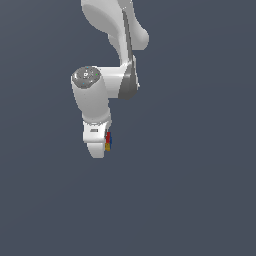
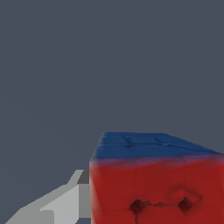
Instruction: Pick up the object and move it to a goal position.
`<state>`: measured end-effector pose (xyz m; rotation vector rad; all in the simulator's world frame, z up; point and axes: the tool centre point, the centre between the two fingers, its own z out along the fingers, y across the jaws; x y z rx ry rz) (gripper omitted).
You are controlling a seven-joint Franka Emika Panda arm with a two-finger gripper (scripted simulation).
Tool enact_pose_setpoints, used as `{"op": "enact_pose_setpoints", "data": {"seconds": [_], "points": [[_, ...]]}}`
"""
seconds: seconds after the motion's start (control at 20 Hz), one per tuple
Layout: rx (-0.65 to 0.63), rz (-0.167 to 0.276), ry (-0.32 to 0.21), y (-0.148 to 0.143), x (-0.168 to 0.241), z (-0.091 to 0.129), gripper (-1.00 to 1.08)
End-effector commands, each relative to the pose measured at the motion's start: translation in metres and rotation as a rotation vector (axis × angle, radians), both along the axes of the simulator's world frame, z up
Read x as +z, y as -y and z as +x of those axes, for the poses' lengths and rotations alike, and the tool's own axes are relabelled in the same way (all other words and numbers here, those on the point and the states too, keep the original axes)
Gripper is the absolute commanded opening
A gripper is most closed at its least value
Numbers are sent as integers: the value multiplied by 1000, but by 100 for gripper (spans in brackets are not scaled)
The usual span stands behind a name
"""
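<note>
Exterior view: gripper (image 1: 101, 145) hangs below the white arm (image 1: 107, 65), clamped on the cube (image 1: 108, 141), which peeks out at its side, off any surface, likely for carrying to the goal.
Wrist view: cube (image 2: 157, 188) fills the near field, red dotted face forward, blue face (image 2: 148, 146) above it; one finger (image 2: 57, 205) touches its side.

A plain dark grey-blue ground (image 1: 200, 190), with nothing seen resting on it

The white pincer (image 1: 101, 146) seems to grip the tiny cube (image 1: 108, 141).
</note>
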<state>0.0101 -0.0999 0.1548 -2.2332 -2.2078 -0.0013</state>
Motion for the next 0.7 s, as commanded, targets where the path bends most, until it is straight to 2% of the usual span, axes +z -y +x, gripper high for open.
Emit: {"op": "enact_pose_setpoints", "data": {"seconds": [0.0, 0.3, 0.65], "points": [[1, 0, 1, 13, 20, 4, -100], [1, 0, 1, 34, 49, 11, -100], [-1, -1, 0, 42, 58, 15, -100]]}}
